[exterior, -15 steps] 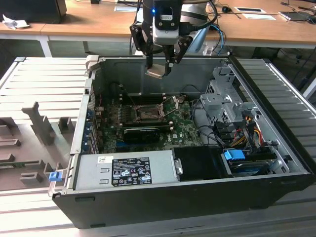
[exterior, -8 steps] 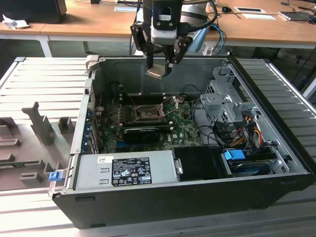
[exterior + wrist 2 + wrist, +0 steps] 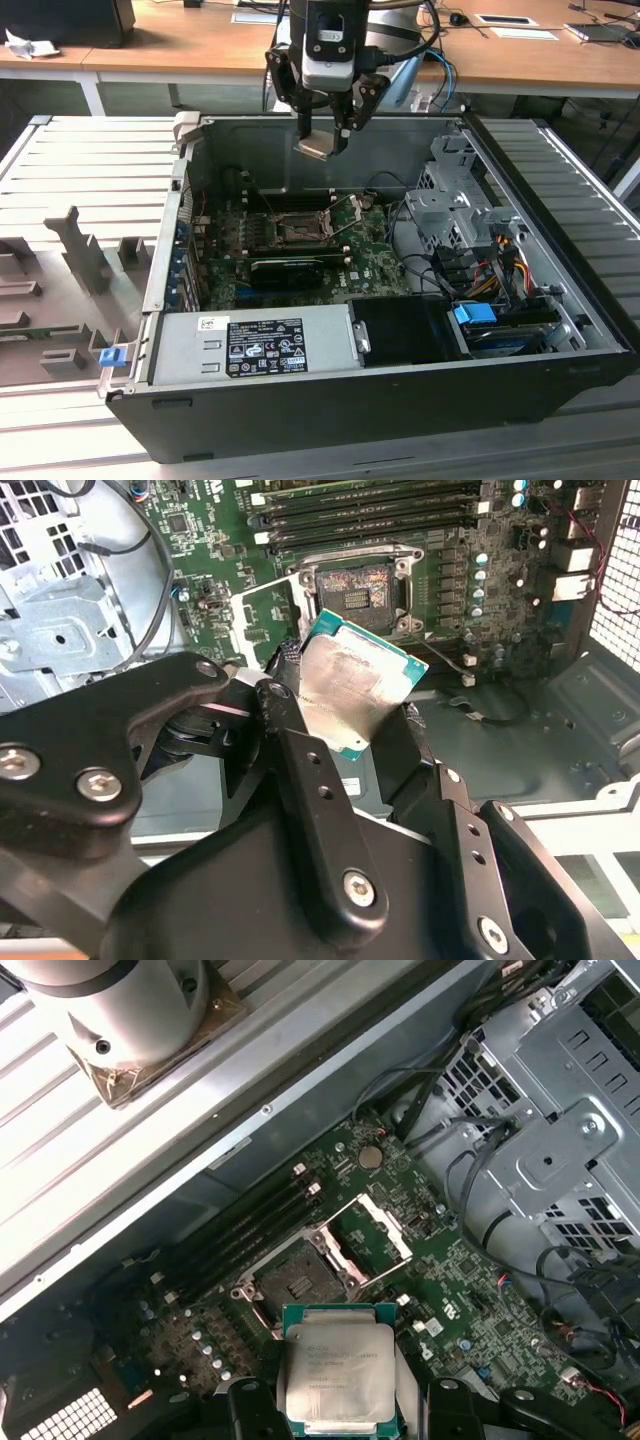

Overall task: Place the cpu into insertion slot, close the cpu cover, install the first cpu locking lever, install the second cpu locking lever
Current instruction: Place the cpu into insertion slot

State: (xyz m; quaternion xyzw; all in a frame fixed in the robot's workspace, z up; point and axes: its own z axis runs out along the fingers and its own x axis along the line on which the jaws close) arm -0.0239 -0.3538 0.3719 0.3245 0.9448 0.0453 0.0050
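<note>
The gripper (image 3: 325,142) pinches the chip (image 3: 335,1370) above the open socket (image 3: 298,1282); a crooked landing could bend the socket's pins.

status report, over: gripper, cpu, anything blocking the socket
Copy: gripper shut on cpu, above the open case. Below, insertion slot empty, cpu cover raised. Nothing else seen over the slot.

The cpu (image 3: 335,1375) has a dull, smudged, silvery metal face.
</note>
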